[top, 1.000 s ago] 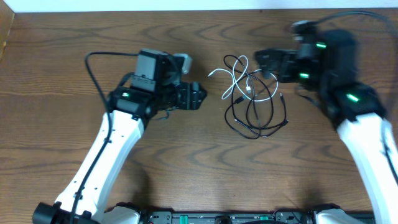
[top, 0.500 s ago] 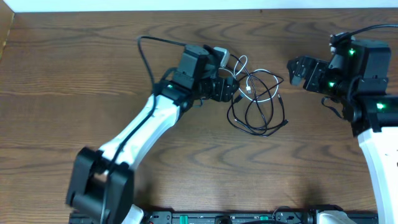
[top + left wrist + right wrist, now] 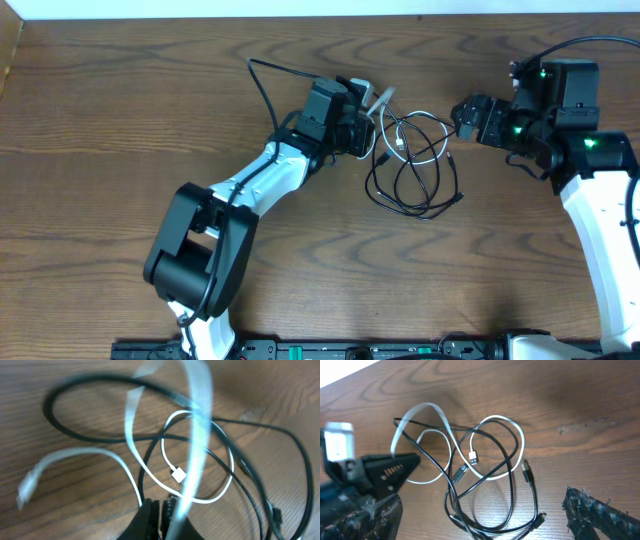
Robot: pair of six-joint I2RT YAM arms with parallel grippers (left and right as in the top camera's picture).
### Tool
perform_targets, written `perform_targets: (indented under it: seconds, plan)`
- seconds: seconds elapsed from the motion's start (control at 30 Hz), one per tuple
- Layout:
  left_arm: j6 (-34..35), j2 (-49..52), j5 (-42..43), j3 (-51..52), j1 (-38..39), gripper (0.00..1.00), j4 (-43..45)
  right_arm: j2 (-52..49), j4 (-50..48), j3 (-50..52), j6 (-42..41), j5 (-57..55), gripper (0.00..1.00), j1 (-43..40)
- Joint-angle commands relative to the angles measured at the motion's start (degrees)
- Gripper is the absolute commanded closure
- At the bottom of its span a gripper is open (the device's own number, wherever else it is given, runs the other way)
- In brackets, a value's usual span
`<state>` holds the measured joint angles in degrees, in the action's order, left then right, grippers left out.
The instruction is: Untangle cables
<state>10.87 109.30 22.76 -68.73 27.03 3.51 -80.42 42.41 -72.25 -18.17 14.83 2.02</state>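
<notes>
- Motion blur smears the white cord (image 3: 197, 420) in the left wrist view. It rises as a broad pale band from the left gripper (image 3: 161, 510) at the tangle's left edge. Only the dark fingertips (image 3: 150, 521) show at the bottom edge, and they appear pinched together on that cord.
- The right gripper (image 3: 463, 117) hangs just right of the tangle, fingers (image 3: 600, 510) spread wide and holding nothing. Both fingers are cut off by the frame in its own wrist view.
- The cables (image 3: 410, 165) lie in one knot on a brown wood-grain table (image 3: 120, 200), the white cord looped through the black cords (image 3: 415, 200). A pale strip (image 3: 300, 8) borders the table beyond the tangle.
- A thicker black cable (image 3: 262, 75) arcs off the left arm, left of the tangle and apart from it.
- A small white plug (image 3: 474, 456) sits inside the tangle's loops.
</notes>
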Motion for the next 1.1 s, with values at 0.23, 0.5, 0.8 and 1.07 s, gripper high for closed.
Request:
perform_targets:
  seconds: [0.23, 0.5, 0.8, 1.07]
  plan:
    - [13.16, -28.24, 6.73, -0.63, -4.39, 0.93, -7.10, -2.32, -3.10, 0.11, 3.19, 6.67, 0.01, 0.98]
    - [17.66, -45.22, 9.20, -0.63, -5.55, 0.93, -0.85, -2.45, -4.72, 0.11, 5.16, 8.33, 0.01, 2.60]
    - [25.24, -51.76, 9.20, -4.15, -11.82, 0.92, 13.27, -2.47, -4.87, 0.11, 8.35, 10.49, 0.01, 2.97]
    - [25.33, -51.71, 9.64, -5.66, -13.66, 0.93, 12.00, -2.47, -7.34, 0.11, 14.08, 20.70, 0.01, 3.56]
